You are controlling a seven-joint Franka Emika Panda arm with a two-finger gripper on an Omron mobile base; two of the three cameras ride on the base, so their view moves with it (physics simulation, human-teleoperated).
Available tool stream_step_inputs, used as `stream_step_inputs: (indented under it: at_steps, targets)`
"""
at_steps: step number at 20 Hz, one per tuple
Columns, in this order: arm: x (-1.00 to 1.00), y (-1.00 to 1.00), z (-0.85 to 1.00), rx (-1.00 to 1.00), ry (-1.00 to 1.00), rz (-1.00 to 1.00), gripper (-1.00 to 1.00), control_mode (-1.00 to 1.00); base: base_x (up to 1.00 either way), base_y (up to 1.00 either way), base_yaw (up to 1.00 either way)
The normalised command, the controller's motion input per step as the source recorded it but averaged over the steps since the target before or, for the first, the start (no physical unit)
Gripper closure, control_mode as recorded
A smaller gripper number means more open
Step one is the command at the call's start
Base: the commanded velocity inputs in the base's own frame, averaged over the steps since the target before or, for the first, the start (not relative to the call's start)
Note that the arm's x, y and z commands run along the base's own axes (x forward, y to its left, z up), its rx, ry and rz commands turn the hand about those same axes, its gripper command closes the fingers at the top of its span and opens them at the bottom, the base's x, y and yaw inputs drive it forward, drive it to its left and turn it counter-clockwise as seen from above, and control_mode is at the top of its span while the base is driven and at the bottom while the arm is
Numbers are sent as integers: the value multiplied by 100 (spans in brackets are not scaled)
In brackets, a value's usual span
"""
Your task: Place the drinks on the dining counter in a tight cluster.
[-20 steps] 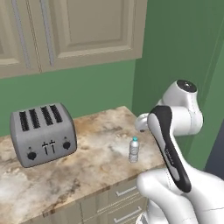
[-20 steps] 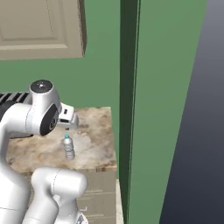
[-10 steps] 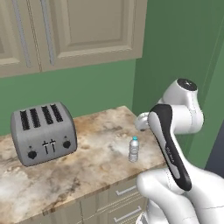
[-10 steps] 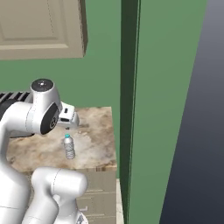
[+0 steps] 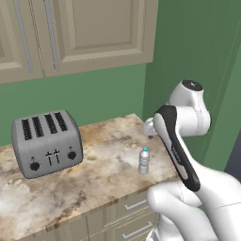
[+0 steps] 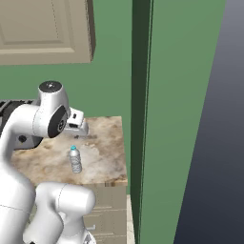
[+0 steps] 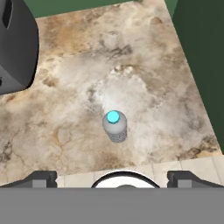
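A small clear water bottle (image 5: 144, 160) with a light blue cap stands upright on a marbled counter (image 5: 94, 164), near its front right corner. The bottle (image 6: 75, 159) is also in the right base view. In the hand view I look down on its cap (image 7: 113, 117) from above. My gripper (image 7: 113, 178) hovers high over the bottle, open, with nothing between its fingertips (image 7: 41, 177). My hand (image 6: 77, 125) hangs above the counter, slightly in front of the bottle. The dining counter is out of view.
A silver toaster (image 5: 46, 142) sits at the left of the counter, its dark edge (image 7: 15, 43) at the hand view's upper left. Green walls (image 6: 181, 119) close off the counter's right end and back. Beige cabinets (image 5: 84, 33) hang overhead, and drawers (image 5: 127, 221) sit below.
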Motion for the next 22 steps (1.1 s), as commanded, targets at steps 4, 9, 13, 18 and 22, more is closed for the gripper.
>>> stream_step_inputs:
  at_steps: [4,9,13,18,22]
  targets:
    - [32,0,6,-3,15,1,-100,-100,0,0,0]
    - [0,0,-56,0,0,0,-100,-100,0,0,0]
    - [10,10,-47,-3,0,0,-100,-100,0,0,0]
    - [22,15,-17,-4,0,-1,-100,-100,0,0,0]
    - [50,27,-10,-10,0,-4,-100,-100,0,0,0]
